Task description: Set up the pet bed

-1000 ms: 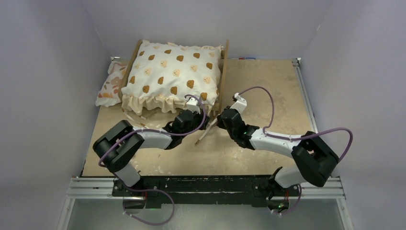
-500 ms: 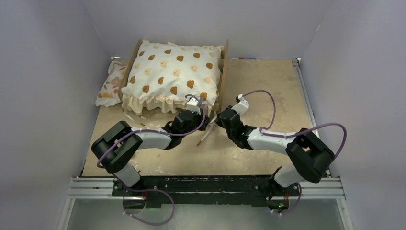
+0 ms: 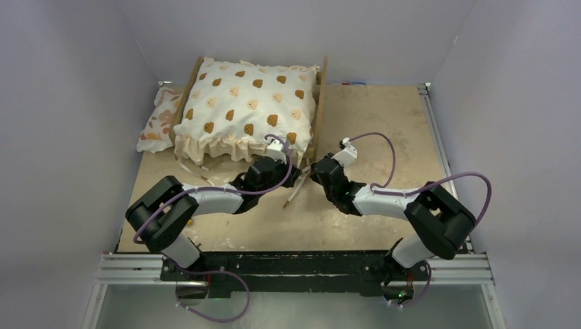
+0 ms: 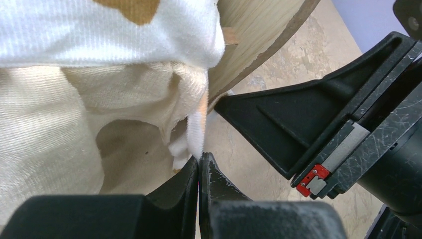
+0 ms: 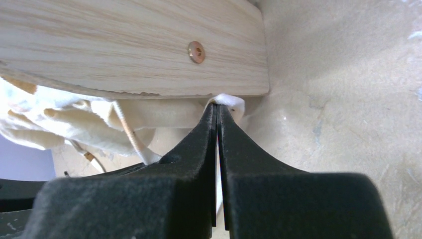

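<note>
The pet bed (image 3: 320,103) is a light-wood frame at the back of the table, and a cream bear-print cushion (image 3: 246,103) fills it. Both grippers meet at its near right corner. My left gripper (image 4: 200,158) is shut on a white cushion tie (image 4: 195,134) that hangs from the ruffled edge (image 4: 74,114). My right gripper (image 5: 217,105) is shut on another white tie (image 5: 231,101) just under the bed's wooden end board (image 5: 134,45). From above, the left gripper (image 3: 294,176) and right gripper (image 3: 310,171) sit tip to tip, almost touching.
A small floral pillow (image 3: 159,123) lies against the bed's left side by the left wall. Loose ties (image 3: 294,193) trail on the tan table (image 3: 384,123) below the grippers. White walls close in on three sides.
Both arms' elbows have drifted a little to the left. The grippers have stayed at the bed's corner, still shut on the ties.
</note>
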Motion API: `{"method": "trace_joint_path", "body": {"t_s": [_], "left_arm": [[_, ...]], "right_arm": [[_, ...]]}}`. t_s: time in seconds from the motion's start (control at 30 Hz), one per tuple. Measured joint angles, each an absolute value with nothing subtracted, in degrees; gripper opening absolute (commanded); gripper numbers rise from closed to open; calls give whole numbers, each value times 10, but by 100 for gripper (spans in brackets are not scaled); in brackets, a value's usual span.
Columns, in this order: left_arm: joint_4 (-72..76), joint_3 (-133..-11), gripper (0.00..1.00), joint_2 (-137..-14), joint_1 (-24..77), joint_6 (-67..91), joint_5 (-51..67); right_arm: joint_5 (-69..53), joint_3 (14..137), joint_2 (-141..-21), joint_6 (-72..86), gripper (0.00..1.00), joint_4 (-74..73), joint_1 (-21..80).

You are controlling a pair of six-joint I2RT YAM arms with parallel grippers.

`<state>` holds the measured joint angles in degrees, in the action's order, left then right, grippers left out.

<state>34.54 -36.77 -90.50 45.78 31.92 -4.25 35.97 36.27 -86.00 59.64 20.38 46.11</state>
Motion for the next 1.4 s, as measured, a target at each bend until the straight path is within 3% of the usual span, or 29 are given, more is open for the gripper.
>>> {"method": "trace_joint_path", "body": {"t_s": [0.33, 0.6, 0.7, 0.97, 1.4], "left_arm": [[345, -373, 2, -906, 458, 329, -17], [312, -375, 35, -901, 456, 333, -21], [283, -374, 43, -876, 456, 331, -26], [264, -335, 44, -778, 457, 303, -90], [263, -308, 45, -856, 454, 184, -89]], "right_arm": [[283, 347, -882, 564, 0, 285, 461], [225, 340, -910, 537, 0, 313, 457], [208, 340, -919, 530, 0, 319, 457], [182, 340, -935, 519, 0, 335, 457], [164, 340, -936, 509, 0, 344, 454]]}}
